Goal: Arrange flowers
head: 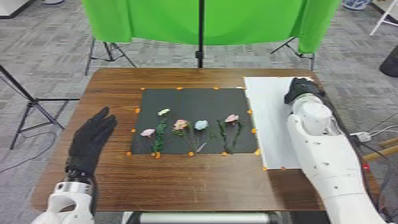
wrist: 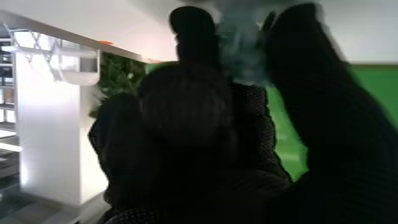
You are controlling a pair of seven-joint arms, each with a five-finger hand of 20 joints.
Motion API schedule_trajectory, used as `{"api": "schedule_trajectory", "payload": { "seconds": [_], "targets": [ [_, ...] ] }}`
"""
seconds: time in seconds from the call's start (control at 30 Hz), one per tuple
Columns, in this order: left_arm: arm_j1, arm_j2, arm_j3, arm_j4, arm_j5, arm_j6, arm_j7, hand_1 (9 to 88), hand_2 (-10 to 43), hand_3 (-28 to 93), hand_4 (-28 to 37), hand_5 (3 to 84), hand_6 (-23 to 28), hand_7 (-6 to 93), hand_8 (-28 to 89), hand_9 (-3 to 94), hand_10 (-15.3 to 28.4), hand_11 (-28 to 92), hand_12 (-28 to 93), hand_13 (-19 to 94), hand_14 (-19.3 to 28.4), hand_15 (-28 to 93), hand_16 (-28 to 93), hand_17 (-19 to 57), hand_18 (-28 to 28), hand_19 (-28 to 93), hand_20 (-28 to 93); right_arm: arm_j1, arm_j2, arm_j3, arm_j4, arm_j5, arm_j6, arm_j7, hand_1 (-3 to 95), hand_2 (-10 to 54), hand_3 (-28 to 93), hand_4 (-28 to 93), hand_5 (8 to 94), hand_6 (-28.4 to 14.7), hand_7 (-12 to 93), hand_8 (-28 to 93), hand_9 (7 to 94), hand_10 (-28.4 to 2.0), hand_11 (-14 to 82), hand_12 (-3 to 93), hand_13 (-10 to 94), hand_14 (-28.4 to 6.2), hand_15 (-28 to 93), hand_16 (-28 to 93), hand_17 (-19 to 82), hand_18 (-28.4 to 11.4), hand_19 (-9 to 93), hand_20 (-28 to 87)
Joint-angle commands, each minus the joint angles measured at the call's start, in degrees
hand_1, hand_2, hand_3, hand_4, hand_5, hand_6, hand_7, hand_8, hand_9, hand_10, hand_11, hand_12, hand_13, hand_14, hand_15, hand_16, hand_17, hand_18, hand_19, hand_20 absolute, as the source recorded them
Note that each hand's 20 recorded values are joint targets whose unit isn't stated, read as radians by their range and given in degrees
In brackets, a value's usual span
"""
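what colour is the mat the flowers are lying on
The mat is dark grey, nearly black; it shows best in the head view.

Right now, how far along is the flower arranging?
Looks done: five blossoms with green stems lie on the black mat, though I can't tell whether that layout is final. Possibly in hand: a blurred blue-green thing at the right robot hand, by the far end of the white sheet; its grip is unclear. Likely left: placing that thing, if it belongs to the arrangement.

Five flowers (head: 201, 125), two sheets (head: 187, 99).
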Motion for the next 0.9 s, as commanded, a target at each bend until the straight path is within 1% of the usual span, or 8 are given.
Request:
{"api": "schedule_trajectory", "payload": {
  "seconds": [0.03, 0.17, 0.23, 0.37, 0.5, 0.57, 0.6, 0.9],
  "targets": [
    [0.52, -0.13, -0.22, 0.19, 0.25, -0.67, -0.57, 23.3, -2.0, 64, -21.9, 40.4, 5.4, 4.2, -5, 38.7, 12.9, 10, 13, 29, 14.8, 7, 3, 6.1, 12.0, 5, 21, -6.31, 7.67, -5.63, -9.98, 12.21, 7.93, 0.51, 70.2, -9.5, 42, -8, 80.2, -2.2, 15, 13, 91.8, -9.5, 9.1, 38.1, 93, -0.7, 57, 34, 69, -7.4, 93, 47],
    [0.97, -0.15, -0.49, 0.02, 0.22, -0.62, -0.47, 23.4, -1.9, 63, -21.9, 40.4, 5.4, 4.2, -5, 38.7, 12.9, 10, 13, 29, 14.8, 7, 3, 6.1, 12.0, 5, 21, -8.64, 13.63, -9.35, -21.09, 20.17, 7.34, 0.60, 70.4, -9.5, 43, -8, 81.3, -2.6, 16, 14, 92.6, -9.6, 9.5, 39.3, 94, -0.6, 58, 33, 69, -7.3, 93, 47],
    [0.92, -0.34, -0.43, -0.01, 0.32, -0.58, -0.56, 23.3, -2.0, 64, -21.9, 40.3, 5.4, 4.2, -5, 38.7, 12.9, 11, 13, 29, 14.7, 7, 3, 6.1, 12.0, 5, 21, -10.33, 16.23, -10.54, -26.10, 23.37, 5.81, -0.12, 70.3, -9.5, 43, -8, 81.5, -2.6, 16, 14, 92.8, -9.6, 9.8, 39.6, 94, -0.5, 58, 33, 70, -7.2, 93, 47],
    [1.03, -0.41, -0.32, -0.12, 0.39, -0.54, -0.61, 23.4, -2.0, 64, -21.9, 40.3, 5.3, 4.2, -5, 38.8, 12.9, 11, 13, 29, 14.7, 7, 3, 6.1, 12.0, 5, 21, -12.93, 18.90, -12.72, -32.17, 26.61, 3.17, -1.48, 70.1, -9.5, 44, -8, 81.6, -2.6, 16, 14, 92.8, -9.6, 9.6, 39.8, 94, -0.3, 58, 34, 70, -7.1, 93, 48],
    [0.55, -0.41, -0.29, 0.07, 0.55, -0.84, -0.88, 23.4, -2.0, 64, -21.9, 40.3, 5.4, 4.2, -5, 38.8, 12.9, 11, 13, 29, 14.8, 7, 3, 6.0, 12.0, 5, 21, -16.08, 19.38, -13.82, -35.51, 28.33, 1.28, -1.81, 69.9, -9.5, 44, -8, 81.6, -2.6, 16, 14, 92.8, -9.4, 9.4, 40.1, 94, -0.4, 57, 34, 69, -7.0, 93, 48],
    [0.47, -0.40, -0.29, 0.12, 0.47, -0.74, -0.90, 23.4, -1.9, 63, -21.9, 40.3, 5.4, 4.2, -5, 38.8, 12.9, 10, 13, 29, 14.8, 7, 3, 5.9, 12.0, 5, 21, -17.77, 18.89, -14.00, -36.28, 28.95, 1.76, -1.92, 69.9, -9.5, 44, -8, 81.5, -2.5, 16, 14, 92.7, -9.2, 9.3, 40.2, 94, -0.2, 57, 34, 69, -6.9, 93, 48],
    [0.60, -0.48, -0.33, 0.06, 0.43, -0.67, -0.90, 23.4, -1.9, 63, -21.9, 40.3, 5.4, 4.2, -5, 38.8, 13.0, 10, 13, 29, 14.8, 7, 3, 5.9, 12.0, 5, 21, -18.35, 18.36, -13.97, -36.46, 28.74, 1.34, -1.95, 69.9, -9.5, 44, -8, 81.4, -2.4, 16, 14, 92.7, -9.2, 9.2, 40.2, 94, -0.2, 57, 34, 69, -6.9, 93, 48],
    [0.94, -0.62, -0.27, 0.00, 0.45, -0.89, -0.85, 23.3, -2.0, 64, -21.9, 40.3, 5.4, 4.1, -5, 38.8, 13.0, 10, 13, 29, 14.8, 7, 3, 5.9, 12.0, 5, 21, -21.83, 16.24, -13.93, -36.44, 28.12, 3.97, -2.15, 69.5, -9.5, 44, -9, 81.1, -2.2, 16, 14, 92.5, -9.1, 9.1, 40.4, 94, -0.3, 57, 35, 69, -6.9, 93, 48]
  ]
}}
